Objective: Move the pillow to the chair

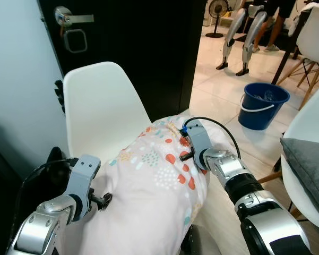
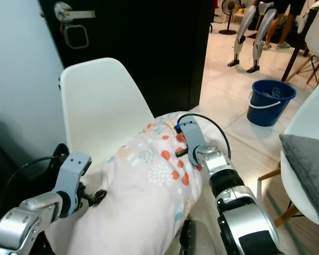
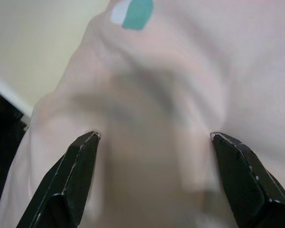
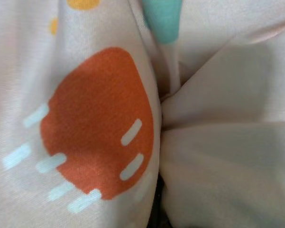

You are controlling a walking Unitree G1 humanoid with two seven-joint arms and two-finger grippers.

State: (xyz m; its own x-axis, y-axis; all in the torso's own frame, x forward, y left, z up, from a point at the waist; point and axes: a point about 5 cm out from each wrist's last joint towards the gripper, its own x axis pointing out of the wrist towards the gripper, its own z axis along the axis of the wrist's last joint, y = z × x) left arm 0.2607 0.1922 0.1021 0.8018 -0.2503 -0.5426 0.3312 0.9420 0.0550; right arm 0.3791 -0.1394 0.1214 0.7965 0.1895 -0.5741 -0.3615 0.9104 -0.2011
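Holding one patterned pillow (image 1: 159,191) between our two grippers, left gripper (image 3: 154,142) spread wide with fabric between its fingers, right gripper (image 1: 187,154) pressed into cloth — its opening we cannot tell, one white chair (image 1: 98,106) just ahead, seat partly covered — blue bucket (image 1: 263,105) well apart.

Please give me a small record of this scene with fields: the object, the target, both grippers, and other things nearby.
object: pillow, pale with coloured spots, held between both arms
target: white chair, directly ahead, pillow's far end over its seat
left gripper: fingers open, pressed against the pillow's side
right gripper: pushed into the pillow fabric; fingers hidden
nearby: blue bucket on the floor, grey cushion on another chair
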